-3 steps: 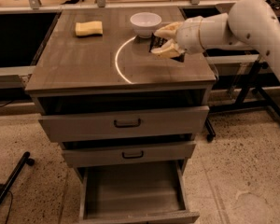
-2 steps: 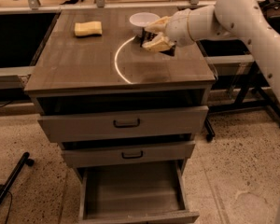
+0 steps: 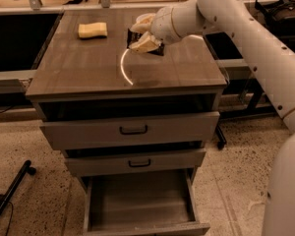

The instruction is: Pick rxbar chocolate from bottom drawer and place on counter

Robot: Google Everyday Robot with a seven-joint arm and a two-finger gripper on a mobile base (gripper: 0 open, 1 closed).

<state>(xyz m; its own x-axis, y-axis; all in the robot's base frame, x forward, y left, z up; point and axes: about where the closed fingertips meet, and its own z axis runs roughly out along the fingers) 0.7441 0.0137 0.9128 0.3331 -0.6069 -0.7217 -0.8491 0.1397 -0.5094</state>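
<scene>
Dark rxbar chocolate [image 3: 132, 34] pinched in end effector [image 3: 141, 32], which has drifted toward 10 o'clock, hanging low over desk [image 3: 88, 68]. Bottom drawer [image 3: 137, 205] open at 6 o'clock, bar gone. Release probably next.

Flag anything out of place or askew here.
Only the bottom drawer stands out: pulled open, its visible floor bare. The gripper holds the rxbar chocolate over the counter; the yellow sponge lies flat, nothing spilled.
</scene>
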